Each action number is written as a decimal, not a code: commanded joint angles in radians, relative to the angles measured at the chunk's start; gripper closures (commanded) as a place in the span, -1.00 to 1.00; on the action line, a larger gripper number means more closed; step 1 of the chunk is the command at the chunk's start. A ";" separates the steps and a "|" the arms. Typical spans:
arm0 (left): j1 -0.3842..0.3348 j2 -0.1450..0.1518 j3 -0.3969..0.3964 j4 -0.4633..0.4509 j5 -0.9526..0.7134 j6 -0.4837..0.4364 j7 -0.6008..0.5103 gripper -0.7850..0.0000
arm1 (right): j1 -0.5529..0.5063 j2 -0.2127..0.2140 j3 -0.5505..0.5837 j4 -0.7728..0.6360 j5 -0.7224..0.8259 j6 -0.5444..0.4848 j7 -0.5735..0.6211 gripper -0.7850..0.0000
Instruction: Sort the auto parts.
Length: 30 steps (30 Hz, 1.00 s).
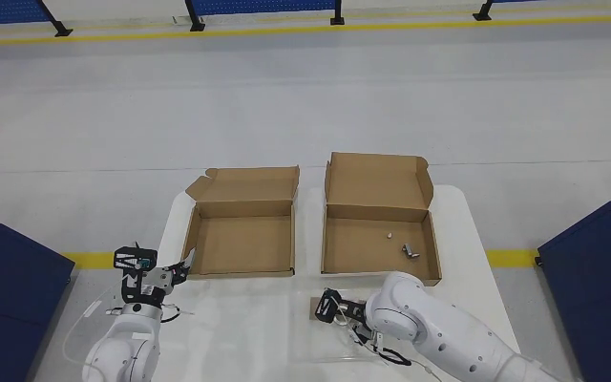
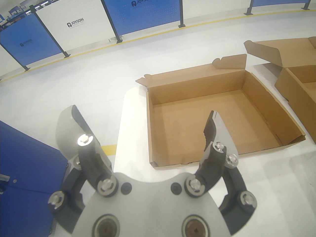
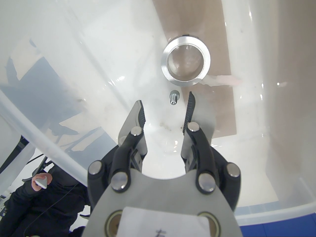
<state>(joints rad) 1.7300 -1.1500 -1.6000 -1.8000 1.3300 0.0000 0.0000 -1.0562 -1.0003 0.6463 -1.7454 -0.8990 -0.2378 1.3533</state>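
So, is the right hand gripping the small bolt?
No, the right hand is open and the bolt lies loose, touching neither finger, beside the metal ring.

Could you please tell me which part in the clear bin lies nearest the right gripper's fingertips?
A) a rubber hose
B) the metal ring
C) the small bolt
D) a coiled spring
C: in the right wrist view the small bolt lies just ahead of the open right gripper, roughly in line with the gap between its fingertips, while the metal ring sits farther out beyond the bolt.
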 commanded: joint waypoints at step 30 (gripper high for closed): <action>0.000 0.000 0.000 0.000 0.000 0.000 0.000 -1.00 | 0.025 -0.033 -0.032 0.070 -0.017 0.006 -0.001 0.76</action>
<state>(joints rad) 1.7300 -1.1500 -1.6000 -1.8000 1.3300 0.0000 0.0000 -1.0333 -1.0320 0.6157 -1.6779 -0.9154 -0.2328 1.3509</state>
